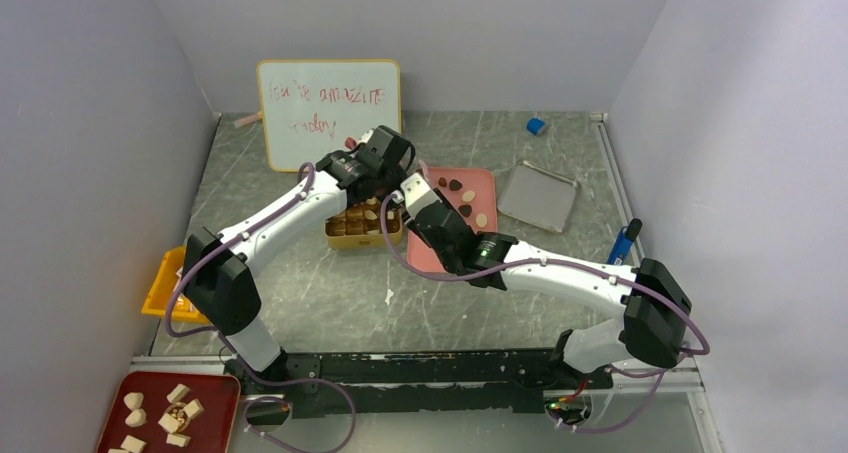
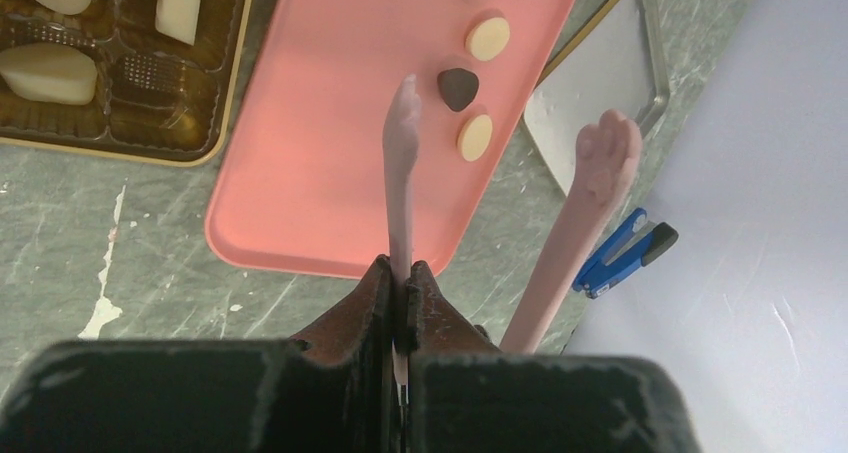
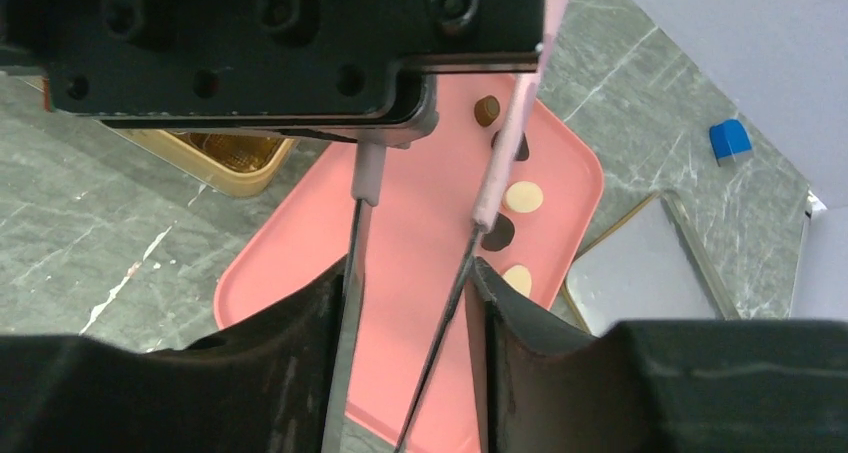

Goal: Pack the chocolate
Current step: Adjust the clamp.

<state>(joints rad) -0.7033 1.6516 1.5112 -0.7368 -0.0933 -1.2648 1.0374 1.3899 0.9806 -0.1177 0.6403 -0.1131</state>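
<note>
Overhead rear view; both close wrist views downward over pink tray (image 2: pixel 320 123)

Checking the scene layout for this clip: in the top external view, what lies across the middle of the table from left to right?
Left to right: orange bin → gold chocolate box → pink tray → silver tray → blue stapler.
</note>
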